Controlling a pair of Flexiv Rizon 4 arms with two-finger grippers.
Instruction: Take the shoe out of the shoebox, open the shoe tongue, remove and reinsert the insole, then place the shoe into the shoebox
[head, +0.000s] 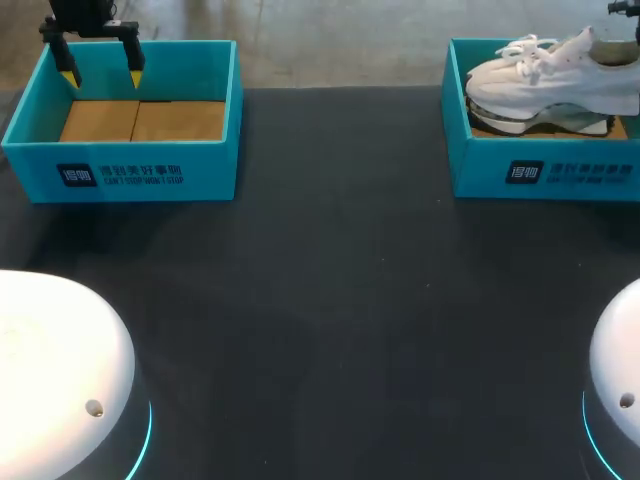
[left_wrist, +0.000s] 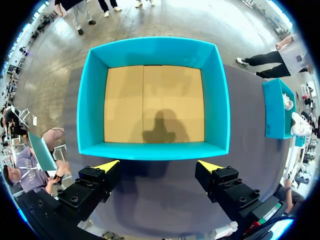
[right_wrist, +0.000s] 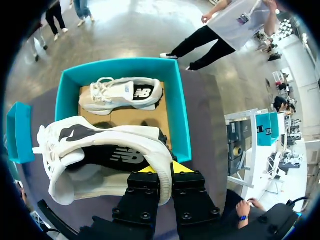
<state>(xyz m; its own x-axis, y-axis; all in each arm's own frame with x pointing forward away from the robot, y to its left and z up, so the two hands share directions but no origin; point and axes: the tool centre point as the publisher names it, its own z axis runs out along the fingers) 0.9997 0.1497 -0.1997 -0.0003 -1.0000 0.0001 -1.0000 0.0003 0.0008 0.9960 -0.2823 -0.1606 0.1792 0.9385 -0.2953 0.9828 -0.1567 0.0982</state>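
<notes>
A dark table (head: 330, 300) fills the frame. At the upper left sits an empty teal box (head: 130, 175) with a cardboard floor, and at the upper right a matching shoebox (head: 560, 175). A white shoe (right_wrist: 100, 145) hangs just above the shoebox, its heel rim pinched by the right gripper (right_wrist: 165, 169). A second shoe (right_wrist: 120, 95) lies inside the shoebox. The left gripper (head: 102, 75) hovers over the empty teal box, fingers spread wide, holding nothing.

— Head camera?
— High behind, looking down on the table (head: 320, 300).
— Wrists?
— Facing down: left above the empty shoebox (left_wrist: 91, 100), right close on a shoe (right_wrist: 100, 150). All views share it and the right shoebox (head: 545, 170).
</notes>
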